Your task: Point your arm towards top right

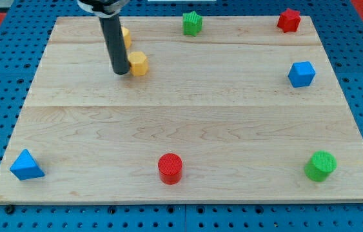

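My rod is coming down from the view's top left, its long axis running almost straight up and down in the picture and leaning only slightly, upper end towards the view's left, lower end towards the right; my tip [120, 71] is resting on the wooden board [187, 129] in its upper left part. There is no claw on this arm, only the bare rod, so nothing is being held. The tip is sitting just beside, perhaps touching, a yellow hexagonal block [138, 63] on its right, while a second yellow block [126, 36], shape partly hidden behind the rod, is lying a little higher. Towards the top right the board is lying mostly bare: a green star block [193, 23] is sitting near the top edge around the middle, a red block [289, 20], shape hard to tell, is sitting in the top right corner, and a blue cube [302, 74] is standing near the right edge below it. Along the bottom a blue triangular block [26, 165] is occupying the left corner, a red cylinder [169, 168] the middle, and a green cylinder [321, 165] the right; the wide centre of the board is carrying nothing
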Available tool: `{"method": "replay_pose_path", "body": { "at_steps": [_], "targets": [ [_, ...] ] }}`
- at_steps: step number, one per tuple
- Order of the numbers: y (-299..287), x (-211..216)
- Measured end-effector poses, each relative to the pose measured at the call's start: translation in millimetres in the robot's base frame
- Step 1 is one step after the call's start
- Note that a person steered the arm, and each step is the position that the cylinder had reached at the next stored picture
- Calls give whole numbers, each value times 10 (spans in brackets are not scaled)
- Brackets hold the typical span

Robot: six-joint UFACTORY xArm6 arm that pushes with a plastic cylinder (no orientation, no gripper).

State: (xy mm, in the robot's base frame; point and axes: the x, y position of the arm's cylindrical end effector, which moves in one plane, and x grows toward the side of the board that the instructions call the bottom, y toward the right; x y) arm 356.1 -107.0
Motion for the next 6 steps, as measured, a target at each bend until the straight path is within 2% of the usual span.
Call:
{"method": "replay_pose_path", "body": {
  "at_steps": [2,4,5,6],
  "targets": [
    [508,-28],
    [523,483],
    [869,502],
    [1891,286]
  ]
}}
